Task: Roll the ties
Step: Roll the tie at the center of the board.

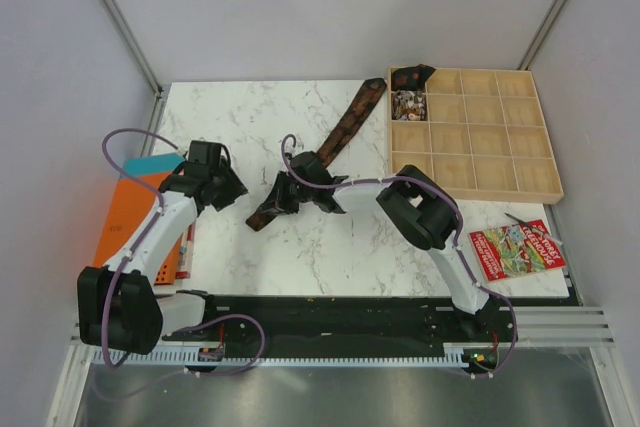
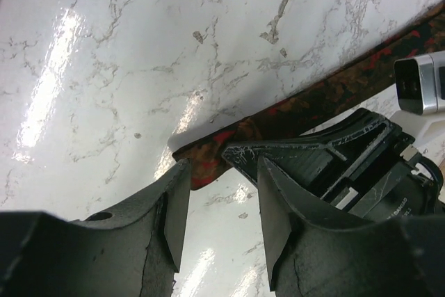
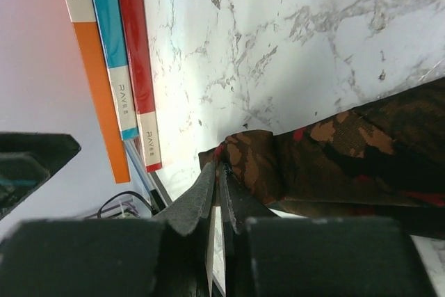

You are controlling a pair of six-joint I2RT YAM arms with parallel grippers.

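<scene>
A dark brown tie [image 1: 345, 129] with a reddish-brown pattern lies diagonally on the marble table [image 1: 250, 117], from the wooden tray down to the middle. My right gripper [image 1: 278, 197] is shut on the tie's near end [image 3: 254, 161], which is folded over at the fingertips. My left gripper [image 1: 232, 190] is open and empty just left of that end; in the left wrist view the tie end [image 2: 212, 154] lies just beyond its fingertips [image 2: 177, 179]. The tie's far end [image 1: 410, 75] rests beside the tray's corner.
A wooden compartment tray [image 1: 475, 137] stands at the back right, with small items in one cell [image 1: 408, 104]. A stack of books [image 1: 145, 212] lies at the left edge, also in the right wrist view [image 3: 115, 60]. A red booklet [image 1: 518, 249] lies at front right.
</scene>
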